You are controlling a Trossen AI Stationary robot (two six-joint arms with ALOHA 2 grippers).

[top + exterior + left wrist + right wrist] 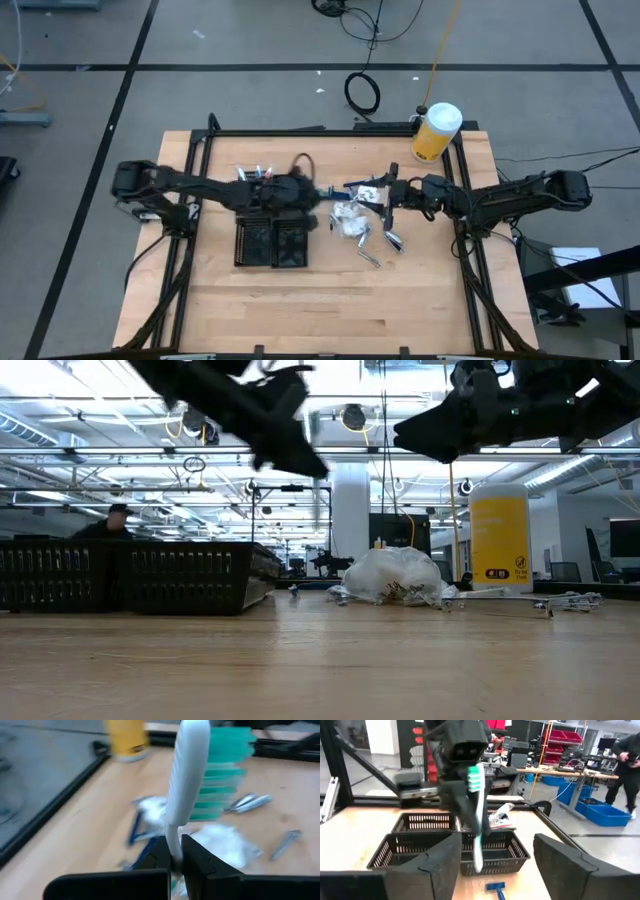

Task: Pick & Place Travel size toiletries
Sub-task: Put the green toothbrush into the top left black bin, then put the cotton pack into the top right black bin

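A toothbrush (477,815) with a white handle and green bristles hangs in the air between the black tray (272,242) and the pile of travel size toiletries (352,222). My left gripper (318,192) is shut on it. My right gripper (497,847) stands open just to the right of it, level and facing it, with nothing between its fingers. The pile lies on the wood: white-clear packets (395,575), a blue razor (495,889) and silvery tubes (247,802). My left gripper pinches the toothbrush's white handle (174,845) between its two fingers, below the bristle head. The fingers come from the table's left, slanting down, and lie across the handle. The toothbrush stands about upright, green bristles (475,777) up, its lower end (477,862) clear of the table.
The black mesh tray (420,845) has items in its far compartments. A big yellow jar with a white lid (436,132) stands at the far right corner. A black frame (330,131) runs along the table's edges. People show in the room beyond.
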